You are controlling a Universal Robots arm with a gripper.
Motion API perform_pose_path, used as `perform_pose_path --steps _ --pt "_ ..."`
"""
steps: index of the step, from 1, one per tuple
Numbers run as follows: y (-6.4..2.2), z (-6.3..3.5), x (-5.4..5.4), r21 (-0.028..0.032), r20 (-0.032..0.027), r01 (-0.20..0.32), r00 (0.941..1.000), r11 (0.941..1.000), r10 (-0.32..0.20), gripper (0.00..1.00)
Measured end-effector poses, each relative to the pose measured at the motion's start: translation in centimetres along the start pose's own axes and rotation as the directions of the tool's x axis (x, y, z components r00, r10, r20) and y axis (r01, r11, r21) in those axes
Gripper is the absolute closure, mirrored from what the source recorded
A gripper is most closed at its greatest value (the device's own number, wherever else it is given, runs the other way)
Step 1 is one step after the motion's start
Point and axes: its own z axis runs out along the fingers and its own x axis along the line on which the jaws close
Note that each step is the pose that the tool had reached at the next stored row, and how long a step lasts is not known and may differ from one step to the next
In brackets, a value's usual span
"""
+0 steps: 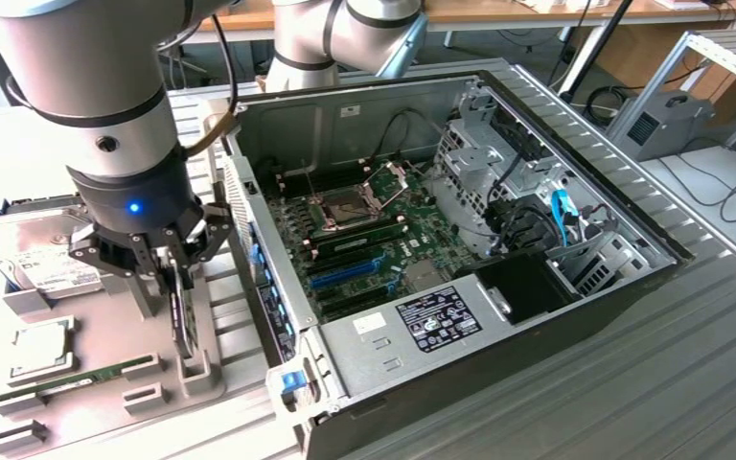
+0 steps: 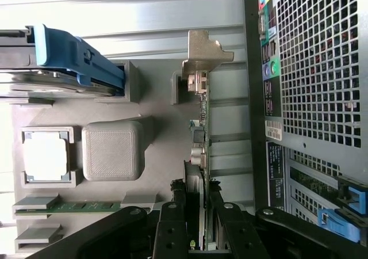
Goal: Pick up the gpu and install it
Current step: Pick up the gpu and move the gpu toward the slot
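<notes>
Between my gripper (image 2: 195,210) fingers, gpu (image 2: 199,138) clamped edge-on at tray (image 2: 158,101) stand below; pick half done, install in case (image 1: 342,125) alongside pending.

- the surface (image 1: 675,364) is built of ribbed, silver-grey aluminium profiles with long parallel grooves; in the wrist view its ribbed metal (image 2: 144,17) catches strong glare.
- a wooden desk (image 1: 496,11) with a light brown top runs along the far edge of the exterior view, with dark cables hanging under it.
- a black pole (image 1: 602,43) leans up in front of that desk.
- at the exterior view's right stands a metal frame rack (image 1: 726,57) of aluminium bars, and near its foot a small grey box (image 1: 659,123) with a vent grille.
- beyond the surface, on the exterior view's right, a pale flat area (image 1: 707,163) carries loose black cables (image 1: 732,196).
- the light is bright and even, and the shadows are soft.
</notes>
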Motion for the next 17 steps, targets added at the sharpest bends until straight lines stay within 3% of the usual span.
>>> perform_pose_path --steps 17 --pt "0.11 -0.41 0.0 0.0 0.0 0.0 1.0 1.0 0.0 0.74"
